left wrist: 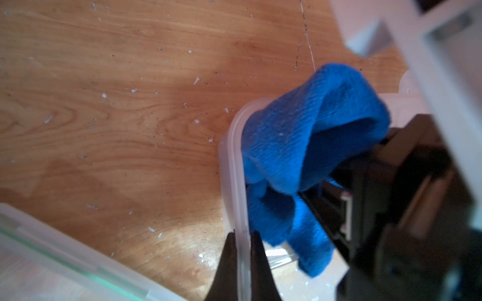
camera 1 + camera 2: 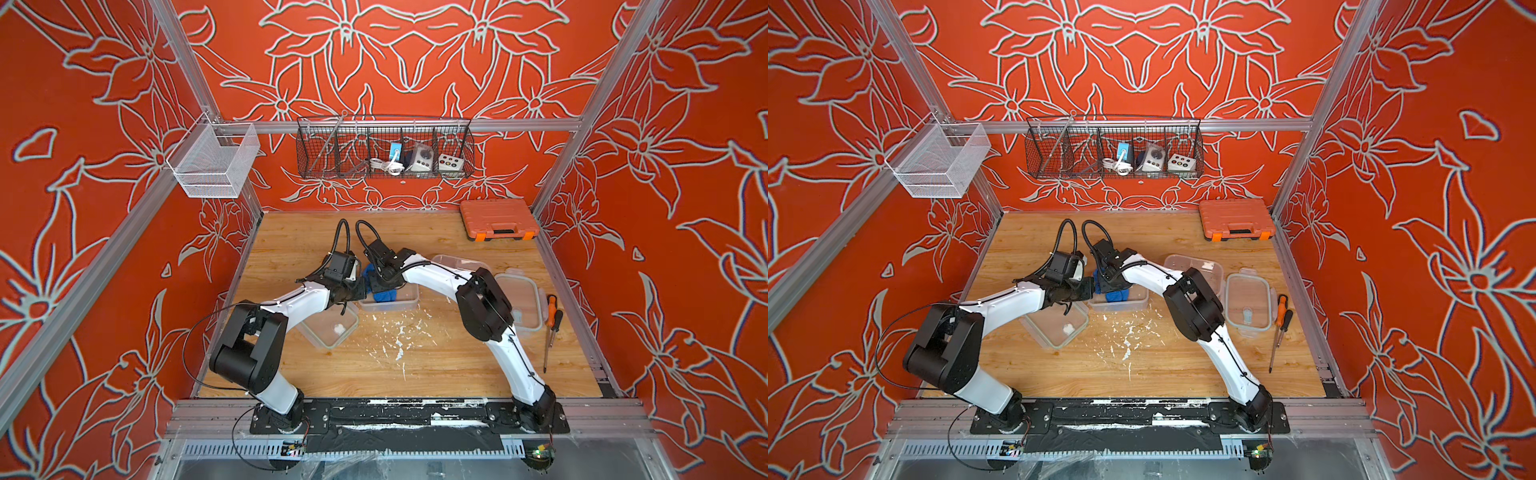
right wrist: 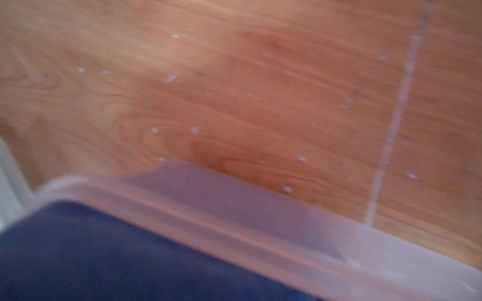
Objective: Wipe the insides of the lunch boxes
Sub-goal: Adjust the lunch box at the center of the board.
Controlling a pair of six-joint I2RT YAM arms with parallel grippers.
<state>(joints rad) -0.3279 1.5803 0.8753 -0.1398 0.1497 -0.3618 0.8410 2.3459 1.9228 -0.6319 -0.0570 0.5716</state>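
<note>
Left gripper (image 1: 243, 234) pinches the lunch box (image 1: 236, 166) rim tight; right gripper (image 2: 382, 286) clamps the blue cloth (image 1: 300, 146) inside it.
That box sits in the middle of the table (image 2: 415, 374), the second box (image 2: 328, 328) at its eight o'clock; I'd brace hard and sweep the corners.

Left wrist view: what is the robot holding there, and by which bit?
The left tool pinches the lunch box by its rim wall. The right tool grips the blue cloth; exactly where is hidden.
</note>
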